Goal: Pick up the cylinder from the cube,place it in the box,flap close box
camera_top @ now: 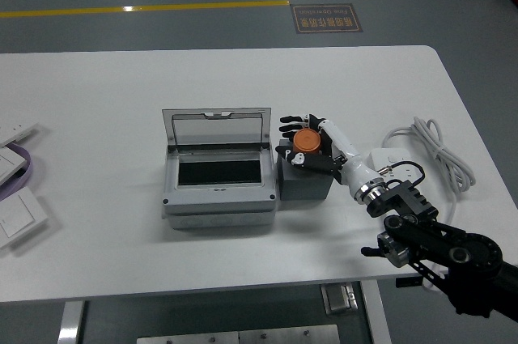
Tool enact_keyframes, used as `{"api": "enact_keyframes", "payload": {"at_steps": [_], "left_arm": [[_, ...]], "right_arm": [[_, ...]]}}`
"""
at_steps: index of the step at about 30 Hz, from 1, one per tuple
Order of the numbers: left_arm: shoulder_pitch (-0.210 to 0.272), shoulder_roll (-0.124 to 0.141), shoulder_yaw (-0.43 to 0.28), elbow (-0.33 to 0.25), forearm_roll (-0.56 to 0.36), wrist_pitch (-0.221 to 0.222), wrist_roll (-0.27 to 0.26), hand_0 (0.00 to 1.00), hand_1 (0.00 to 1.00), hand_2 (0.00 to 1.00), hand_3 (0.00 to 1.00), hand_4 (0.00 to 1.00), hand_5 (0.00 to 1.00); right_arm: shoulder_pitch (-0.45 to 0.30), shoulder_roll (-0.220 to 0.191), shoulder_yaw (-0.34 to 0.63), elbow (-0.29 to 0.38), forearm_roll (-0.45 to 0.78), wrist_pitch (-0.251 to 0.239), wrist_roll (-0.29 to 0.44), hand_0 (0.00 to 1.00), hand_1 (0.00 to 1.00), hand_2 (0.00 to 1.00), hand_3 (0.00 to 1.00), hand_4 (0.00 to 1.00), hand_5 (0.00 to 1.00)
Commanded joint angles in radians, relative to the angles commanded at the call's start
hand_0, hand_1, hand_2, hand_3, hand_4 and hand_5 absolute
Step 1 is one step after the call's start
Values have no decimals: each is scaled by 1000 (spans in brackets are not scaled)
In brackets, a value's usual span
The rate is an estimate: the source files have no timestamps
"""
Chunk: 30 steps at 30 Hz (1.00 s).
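A grey box (pixel 218 198) sits mid-table with its clear lid (pixel 214 127) flapped up at the back and its dark inside showing. Right beside it stands a dark grey cube (pixel 303 182). An orange cylinder (pixel 305 142) rests on the cube's top. My right hand (pixel 307 140) reaches in from the lower right and its fingers curl around the cylinder, black fingertips (pixel 288 124) pointing left toward the box. The left arm does not show.
A white coiled cable (pixel 441 150) lies right of my forearm. White switch panels (pixel 16 218) and a purple band lie at the table's left edge. Grey floor with a yellow line lies beyond the far edge.
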Motion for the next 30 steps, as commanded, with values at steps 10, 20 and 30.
{"api": "enact_keyframes", "payload": {"at_steps": [10, 20, 30], "left_arm": [[-1, 0, -1, -1, 2, 1, -2, 596, 511, 561, 618, 705, 200], [-2, 0, -1, 0, 2, 1, -3, 596, 511, 562, 618, 705, 199], [-3, 0, -3, 0, 4, 1, -4, 595, 511, 562, 618, 705, 198]], "right_arm": [[1, 3, 0, -8, 15, -2, 0, 757, 686, 626, 622, 817, 73], [1, 3, 1, -4, 29, 1, -1, 739, 670, 592, 575, 523, 48], [1, 3, -2, 2, 21, -4, -18, 636, 560, 490, 381, 2, 2]]}}
